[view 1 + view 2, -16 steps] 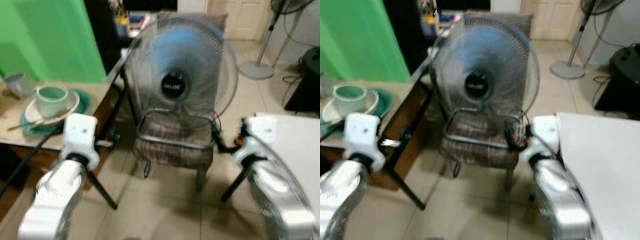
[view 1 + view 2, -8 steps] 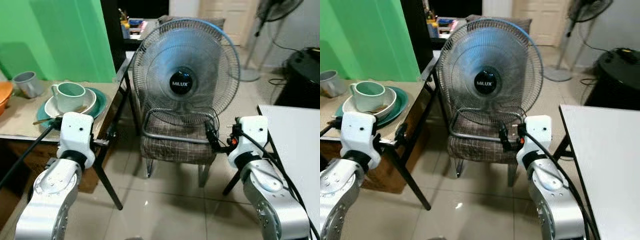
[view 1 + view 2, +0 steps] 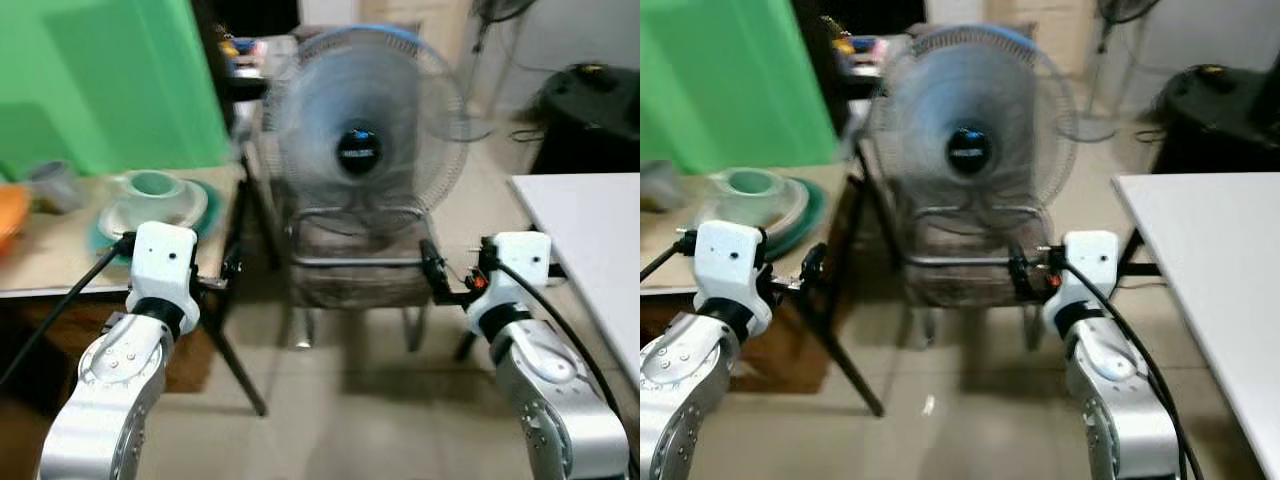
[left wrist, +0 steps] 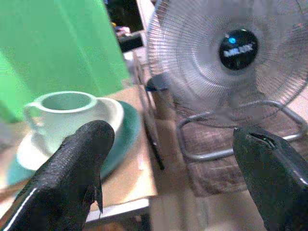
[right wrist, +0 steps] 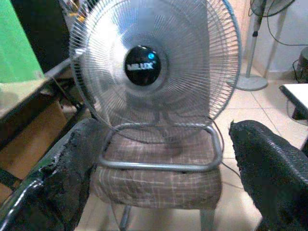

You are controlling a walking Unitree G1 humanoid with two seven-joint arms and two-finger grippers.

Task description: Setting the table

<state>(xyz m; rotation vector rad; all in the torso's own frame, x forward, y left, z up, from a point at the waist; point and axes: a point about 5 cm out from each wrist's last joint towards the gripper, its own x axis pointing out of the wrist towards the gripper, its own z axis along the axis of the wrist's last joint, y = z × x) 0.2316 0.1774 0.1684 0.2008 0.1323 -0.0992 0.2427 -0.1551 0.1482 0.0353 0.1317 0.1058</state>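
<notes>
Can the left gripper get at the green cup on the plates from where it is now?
Probably yes. The left gripper is open and empty, with the green cup just ahead on the stacked plates near the table's edge. Nothing stands between them; the fan sits off to the side.

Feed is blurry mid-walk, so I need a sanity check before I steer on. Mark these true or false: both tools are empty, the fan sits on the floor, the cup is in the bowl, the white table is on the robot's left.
1. Both tools are empty: true. The left tool and right tool are open and hold nothing.
2. The fan sits on the floor: false. It rests on the chair.
3. The cup is in the bowl: true, and the bowl sits on a green plate.
4. The white table is on the robot's left: false. It is on its right.
</notes>
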